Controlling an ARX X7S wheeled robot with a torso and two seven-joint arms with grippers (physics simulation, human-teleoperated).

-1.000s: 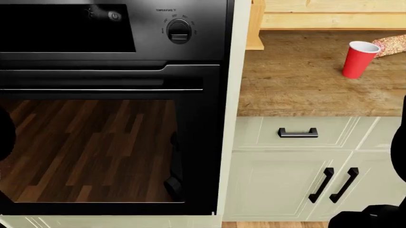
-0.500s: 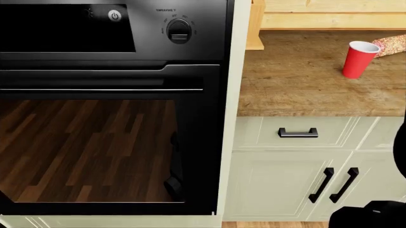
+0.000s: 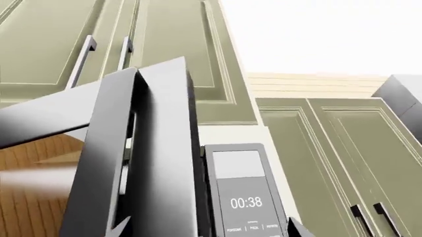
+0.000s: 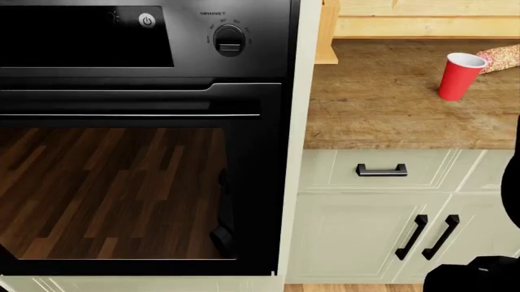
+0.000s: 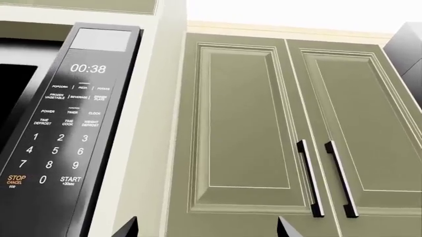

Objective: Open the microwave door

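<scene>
Step in hand, by my reading: the swing-out itself. In the left wrist view the microwave door (image 3: 155,163) stood well ajar, its edge turned toward the camera, the keypad panel (image 3: 245,197) beside it reading 00:38. The microwave sat high, set among the green wall cabinets (image 3: 178,54), out of the head camera's sight altogether.

Left pincer (image 3: 204,229): only two dark tips at the frame's edge, set apart, nothing between them. It looked spread and empty, near the door's lower edge; contact could not be made out.

Right pincer (image 5: 207,227): tips likewise apart, empty, hanging before the cabinet doors (image 5: 290,128) next to the control panel (image 5: 63,123).

Next move, as a judgement: carry the door further round its hinge, following the arc so the tips do not slip off the edge.

Containers: a red cup (image 4: 460,75) stood upright on the wooden bench (image 4: 382,109), right of the black oven (image 4: 138,182); contents not visible.
</scene>
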